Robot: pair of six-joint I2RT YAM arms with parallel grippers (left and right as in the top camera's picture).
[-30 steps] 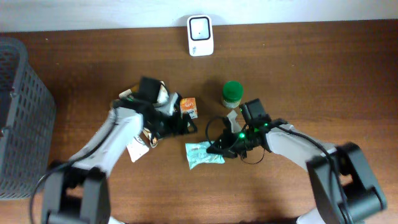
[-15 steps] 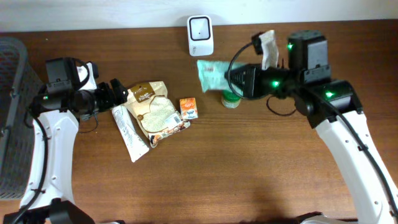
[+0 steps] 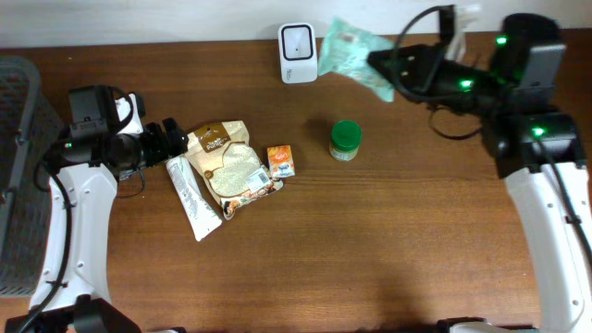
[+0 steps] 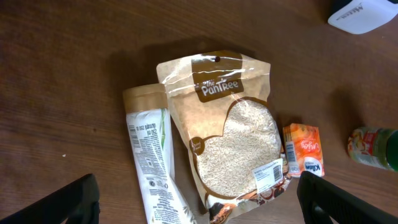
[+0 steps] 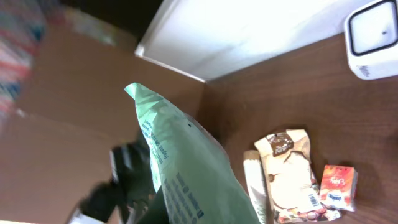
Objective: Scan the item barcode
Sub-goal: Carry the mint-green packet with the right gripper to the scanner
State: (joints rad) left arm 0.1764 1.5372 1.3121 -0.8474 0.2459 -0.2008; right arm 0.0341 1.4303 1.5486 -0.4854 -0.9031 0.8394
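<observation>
Now, your right gripper [image 3: 387, 67] is clenched on the green pouch [image 3: 356, 48], pinching it at its right edge and holding it off the table [image 3: 370, 250]. From overhead the pouch hangs just beside the white scanner [image 3: 298, 41], to its right, near the back edge of the table; you cannot tell whether the two touch. The right wrist view shows the pouch [image 5: 186, 168] edge-on, filling the frame's centre. The fingers there are hidden behind it, and the barcode face is probably turned away, though the blur leaves that unsure. Your left gripper [image 3: 174, 139] stands released, jaws wide, holding nothing, at the left side of the table near the grey basket [image 3: 18, 166]. Below it in the left wrist view lie a brown rice pouch [image 4: 230, 143], a white tube [image 4: 152, 168] touching its left side, and a small orange carton [image 4: 303, 149] at its right. A green-lidded jar [image 3: 345, 140] stands upright, apart from these, toward the centre.
</observation>
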